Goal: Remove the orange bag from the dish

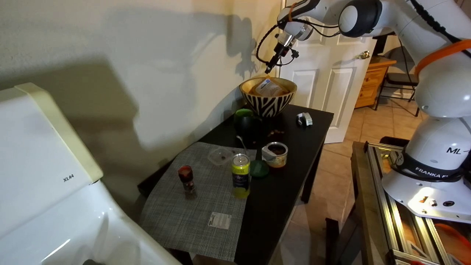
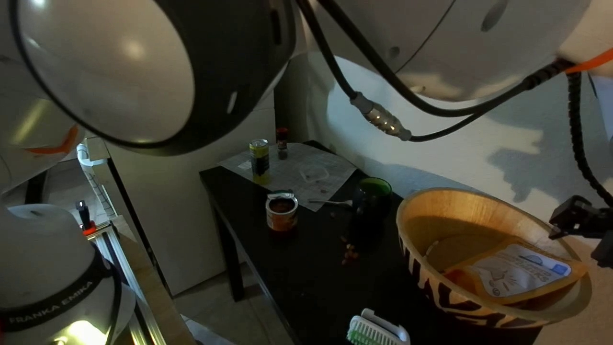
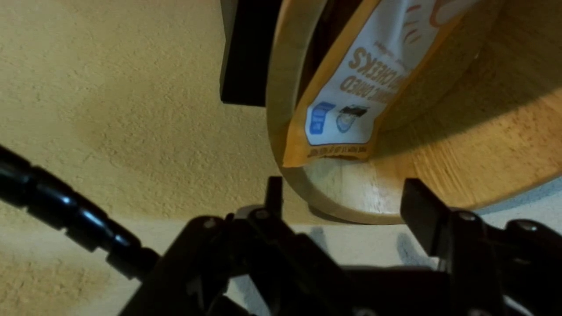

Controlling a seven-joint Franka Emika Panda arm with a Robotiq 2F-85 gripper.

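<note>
The orange bag [image 1: 271, 88] leans inside the dish [image 1: 269, 106], a zebra-striped bowl with a tan rim. The bag [image 2: 519, 272] has a pale label, and its top end rests at the rim of the dish [image 2: 443, 290] in an exterior view. In the wrist view the top end of the bag [image 3: 347, 105] lies near the rim of the dish [image 3: 282, 66]. My gripper [image 3: 343, 181] is open and empty, its fingers apart, with the bag's end beyond the fingertips. In both exterior views the gripper [image 1: 268, 69] is above the dish's rim, apart from the bag; it also shows here [image 2: 577, 235].
The dish stands at the end of a black table [image 1: 279, 191], close to the wall [image 1: 184, 73]. A dark mug with green inside [image 1: 244, 121], a brush [image 1: 304, 119], an opened tub [image 1: 276, 154], a yellow can [image 1: 241, 176] and a red-topped grinder [image 1: 187, 180] stand nearby.
</note>
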